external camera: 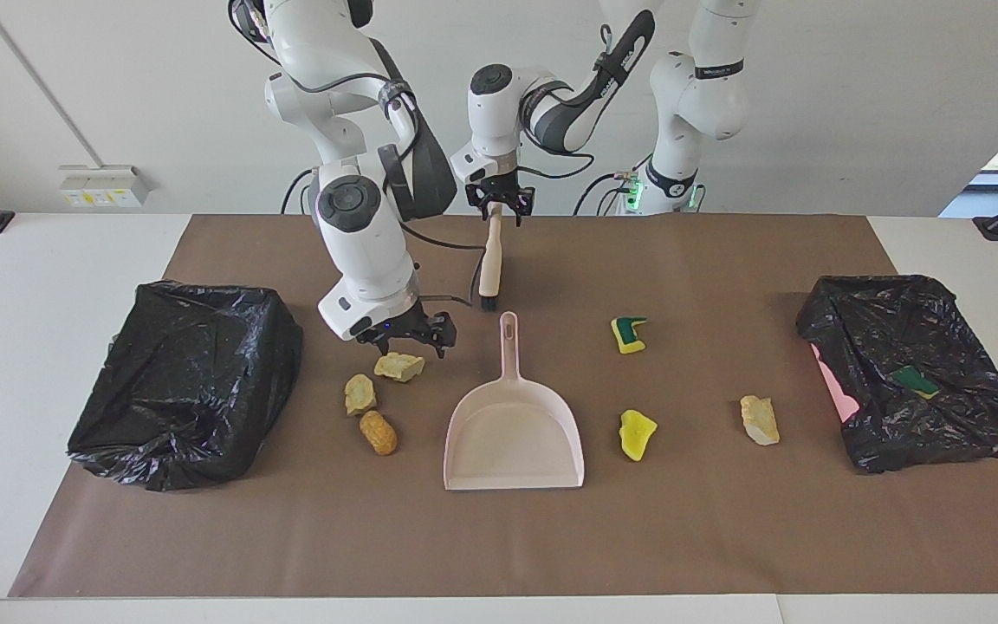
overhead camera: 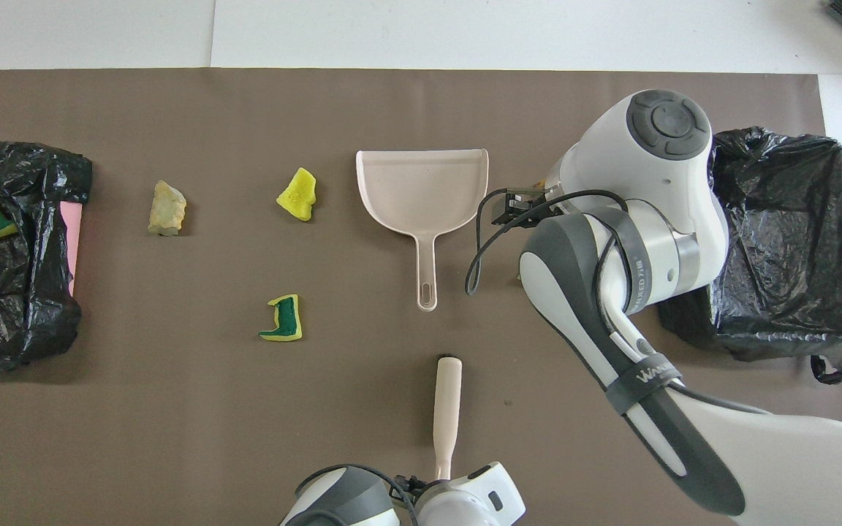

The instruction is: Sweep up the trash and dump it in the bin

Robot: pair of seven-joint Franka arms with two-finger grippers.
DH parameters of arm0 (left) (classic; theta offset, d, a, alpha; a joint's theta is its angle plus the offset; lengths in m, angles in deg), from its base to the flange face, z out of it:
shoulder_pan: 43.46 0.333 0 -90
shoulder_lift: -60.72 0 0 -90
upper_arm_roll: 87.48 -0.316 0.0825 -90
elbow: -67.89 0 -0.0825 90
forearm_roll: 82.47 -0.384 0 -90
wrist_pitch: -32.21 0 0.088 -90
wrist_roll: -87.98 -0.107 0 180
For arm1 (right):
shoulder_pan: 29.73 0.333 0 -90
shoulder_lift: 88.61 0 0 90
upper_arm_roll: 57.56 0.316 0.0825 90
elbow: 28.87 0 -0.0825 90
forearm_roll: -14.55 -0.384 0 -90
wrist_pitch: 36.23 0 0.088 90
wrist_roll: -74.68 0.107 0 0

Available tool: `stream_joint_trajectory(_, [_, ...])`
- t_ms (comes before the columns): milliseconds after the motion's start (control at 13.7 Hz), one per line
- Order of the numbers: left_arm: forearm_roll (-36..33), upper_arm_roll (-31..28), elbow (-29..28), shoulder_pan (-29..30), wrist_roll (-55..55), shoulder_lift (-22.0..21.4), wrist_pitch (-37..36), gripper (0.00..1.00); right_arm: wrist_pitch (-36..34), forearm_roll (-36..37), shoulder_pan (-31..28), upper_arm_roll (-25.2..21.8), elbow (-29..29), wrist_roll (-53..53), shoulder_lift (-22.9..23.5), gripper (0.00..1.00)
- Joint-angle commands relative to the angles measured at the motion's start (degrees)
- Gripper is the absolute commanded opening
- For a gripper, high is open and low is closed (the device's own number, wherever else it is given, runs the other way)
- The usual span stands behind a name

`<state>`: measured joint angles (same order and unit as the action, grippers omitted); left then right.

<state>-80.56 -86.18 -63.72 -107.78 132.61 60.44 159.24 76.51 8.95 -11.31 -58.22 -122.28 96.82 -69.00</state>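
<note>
Trash: six scraps on the mat, all well inside its edges. Three lie toward the right arm's end, three toward the left arm's end, with the dustpan between them. Bin at the left arm's end holds a green-backed sponge. Other bin: looks empty. Right gripper is high above a beige chunk, fingers spread wide, holding nothing. Left gripper is at the brush handle's end; can't tell if it grips.

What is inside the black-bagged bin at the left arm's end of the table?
In the bin, a green-backed sponge scrap lies on the liner; a pink strip shows at its edge. Folds hide anything deeper.
</note>
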Motion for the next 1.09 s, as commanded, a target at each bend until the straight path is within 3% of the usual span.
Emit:
stream_joint_trajectory(0, [1.3, -0.9, -1.2, -1.2, 0.5, -0.3, 1.2, 0.39, 1.6, -1.4, 0.1, 0.0, -2.0, -0.7, -1.4, 1.00])
stream_joint_trajectory(73, [1.4, -0.9, -1.0, -1.2, 0.3, -0.3, 1.2, 0.17, 1.5, -1.3, 0.0, 0.0, -2.0, -0.7, -1.4, 1.00])
stream_joint_trajectory(146, [1.4, -0.9, -0.8, -1.2, 0.1, -0.3, 0.9, 0.02, 1.6, -1.3, 0.1, 0.0, -2.0, -0.8, -1.4, 1.00])
stream_joint_trajectory(292, [1.5, -1.0, -0.5, -0.5, -0.2, -1.2, -0.2, 0.00, 1.6, -1.3, 0.1, 0.0, -2.0, -0.8, -1.4, 1.00])
stream_joint_trajectory(510, [0.6, -1.8, 0.5, 0.4, -0.9, -4.1, -7.7, 0.00, 1.4, -0.6, 2.0, 0.1, -1.1, -0.5, -1.2, 1.00])
stream_joint_trajectory(875, [-5.2, -1.9, 1.2, 9.8, -6.5, -8.0, -20.0, 0.00, 1.7, -0.5, 4.5, 0.7, 2.5, 0.1, 0.5, 1.00])
stream_joint_trajectory(1020, [-5.6, -1.9, 1.2, 16.0, -8.4, -9.0, -21.1, 0.00, 1.9, 0.1, 7.6, 0.6, 3.6, 0.4, 2.9, 1.00])
